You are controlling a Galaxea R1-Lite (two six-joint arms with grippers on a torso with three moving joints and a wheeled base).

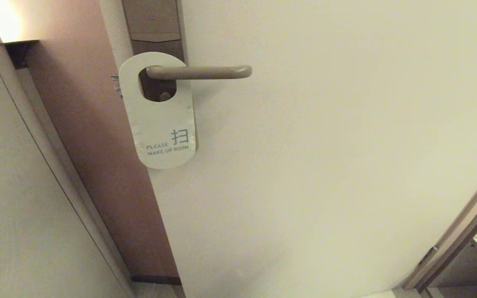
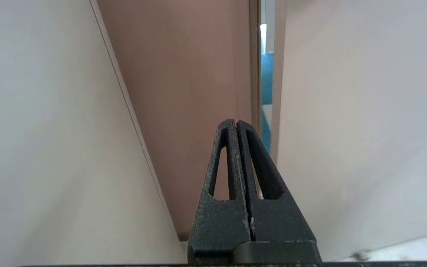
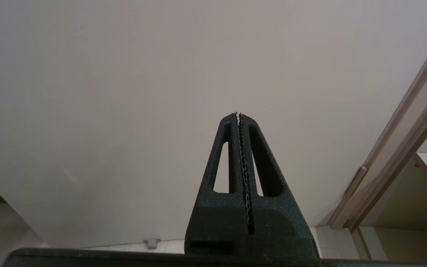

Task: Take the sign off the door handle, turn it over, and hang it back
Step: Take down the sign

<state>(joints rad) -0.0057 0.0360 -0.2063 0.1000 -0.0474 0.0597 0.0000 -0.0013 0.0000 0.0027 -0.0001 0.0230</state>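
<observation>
Left gripper (image 2: 237, 124): fingers pressed together, nothing between them. It points at the gap between the brown door frame (image 2: 184, 92) and the edge of the door (image 2: 347, 111), well below the hardware. It does not appear in the head view.

Right gripper (image 3: 238, 115): fingers likewise together and empty, toothed pads meeting along their full length. It faces the bare door panel, low down and to the right, near the angled frame of the neighbouring opening (image 3: 395, 148). It too is outside the head view.

Neither gripper is near the work; the right arm appears parked low, while the left is moving.

The sign (image 1: 160, 120) hangs on the door handle (image 1: 205, 72). The lever passes through the sign's oval hole at the end next to the lock plate (image 1: 152, 25), and the card hangs slightly tilted, its lower end overlapping the left edge of the door. The white face is outward and reads "PLEASE MAKE UP ROOM". The reverse face is not visible.

Task status, as a judgement:
- The sign is seated on the lever and no gripper is in contact with it.
- This arrangement fits either a start not yet made or a completed cycle; the pictures alone do not settle which.
- If it is the start, all steps are outstanding: removal, turning over, rehanging.
</observation>
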